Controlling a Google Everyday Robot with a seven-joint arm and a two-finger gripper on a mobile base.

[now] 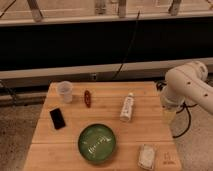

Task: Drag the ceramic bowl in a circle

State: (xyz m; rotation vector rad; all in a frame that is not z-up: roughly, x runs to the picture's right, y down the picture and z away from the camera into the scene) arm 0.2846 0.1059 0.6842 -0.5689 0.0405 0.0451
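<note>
The ceramic bowl [97,143] is green and round and sits on the wooden table [145,135] near the front middle. It holds some pale marks or reflections inside. My white arm [189,84] comes in from the right. My gripper [169,114] hangs down at the table's right edge, well to the right of the bowl and farther back, not touching it.
A clear plastic cup [65,91] stands at the back left. A black phone [57,118] lies on the left. A small red object [87,98] and a lying white bottle [127,107] are mid-table. A pale packet [146,156] lies front right. A black cable [127,50] hangs behind.
</note>
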